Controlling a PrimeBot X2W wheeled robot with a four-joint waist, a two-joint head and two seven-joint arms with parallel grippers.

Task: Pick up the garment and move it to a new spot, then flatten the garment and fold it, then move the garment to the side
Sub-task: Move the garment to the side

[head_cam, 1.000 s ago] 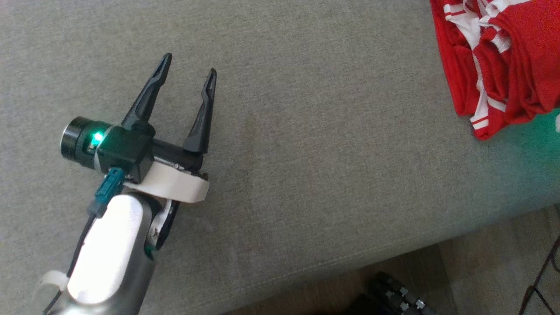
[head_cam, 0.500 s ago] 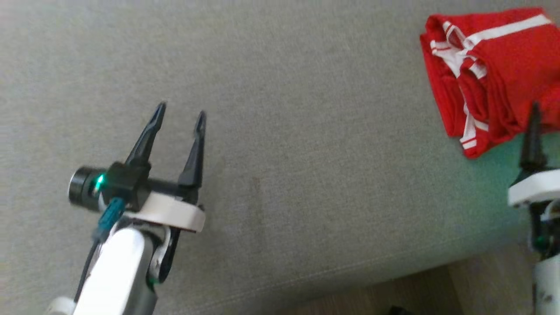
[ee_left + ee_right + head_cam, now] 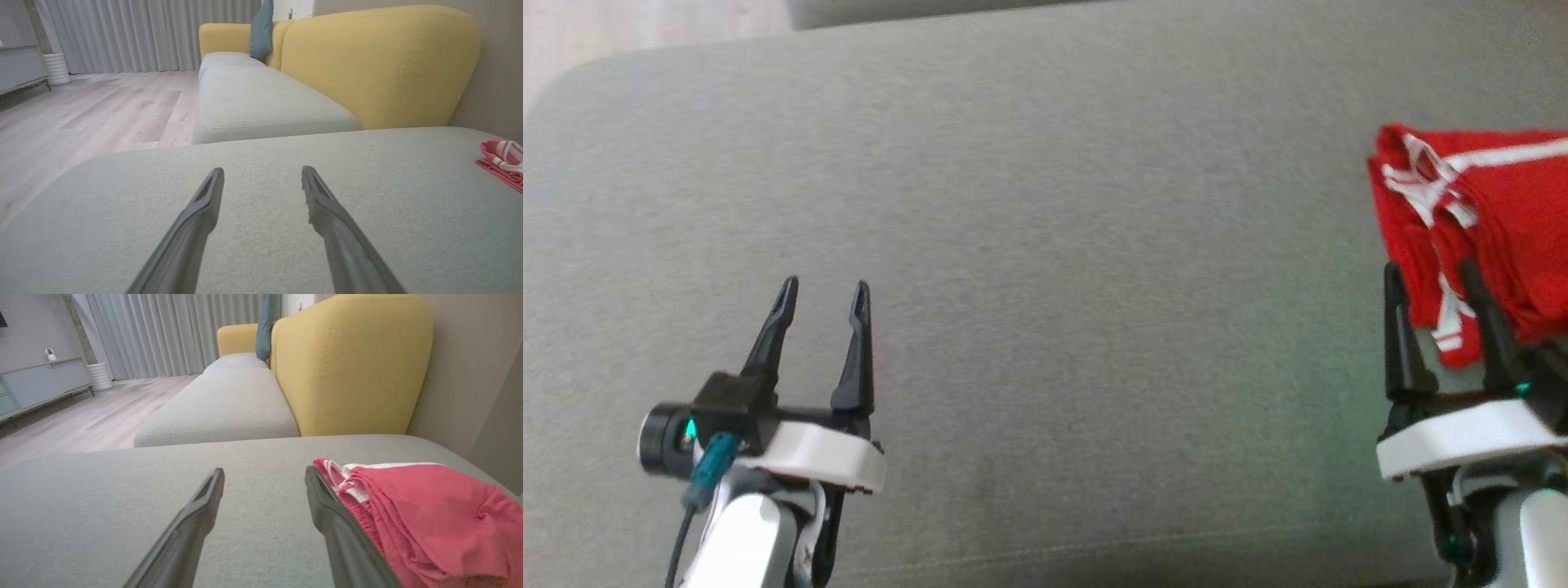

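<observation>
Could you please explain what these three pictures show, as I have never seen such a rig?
It is a wheeled robot with two arms, each ending in a gripper with two long dark fingers. The top-down picture comes from a camera on its head: the left gripper is at lower left, the right gripper at lower right. The other two come from wrist cameras, looking along each gripper's fingers. The surface is a grey fabric sofa cushion with a yellow backrest behind. On it lies a loosely folded red garment with white stripes, just beside the right gripper. Both grippers are open and hold nothing.
</observation>
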